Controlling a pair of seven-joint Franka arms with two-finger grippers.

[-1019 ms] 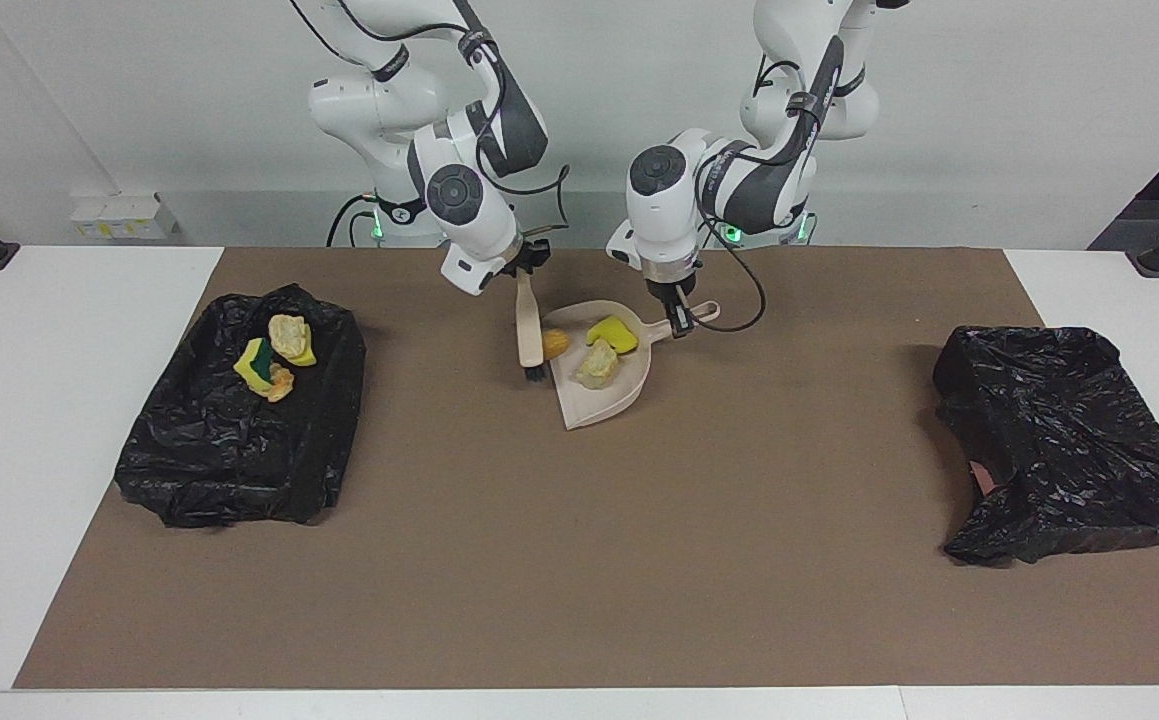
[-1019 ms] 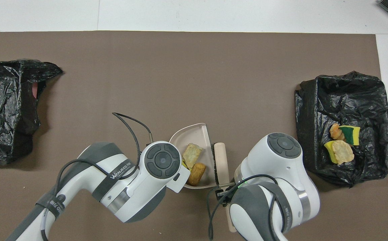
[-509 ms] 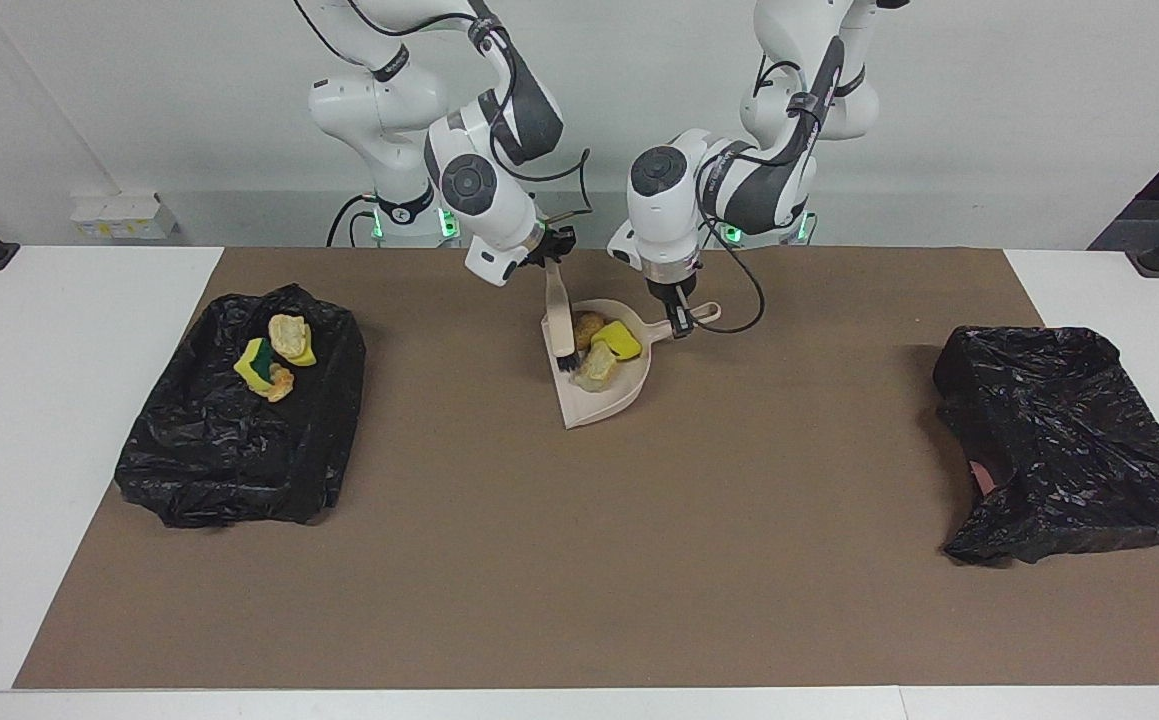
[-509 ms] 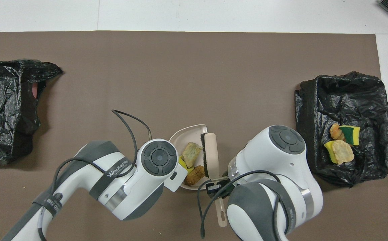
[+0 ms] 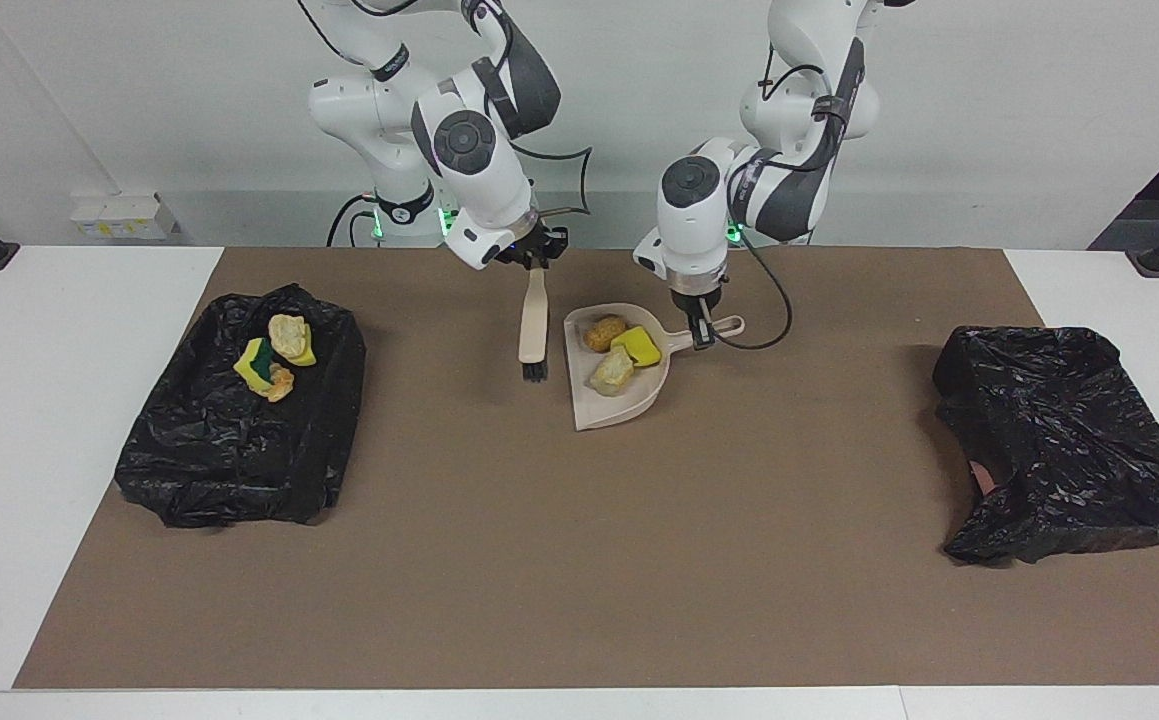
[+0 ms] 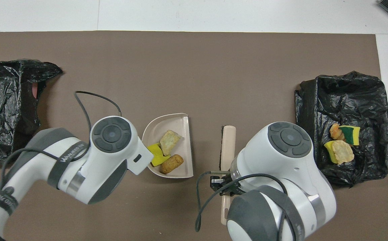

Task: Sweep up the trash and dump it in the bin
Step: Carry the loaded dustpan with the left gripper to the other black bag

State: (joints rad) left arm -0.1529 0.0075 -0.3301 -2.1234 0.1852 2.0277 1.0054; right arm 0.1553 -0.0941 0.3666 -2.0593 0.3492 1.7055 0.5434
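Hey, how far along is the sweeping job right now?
Done: four bits lie in the bin at the right arm's end. In hand: three bits sit in the dustpan, whose handle the left gripper holds; the right gripper holds the brush beside it. Left: dumping that load.

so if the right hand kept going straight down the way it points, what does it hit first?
The right hand points down, shut on the brush handle. The brush bristles would likely meet the brown mat first, beside the dustpan; the gap below them is hard to judge.
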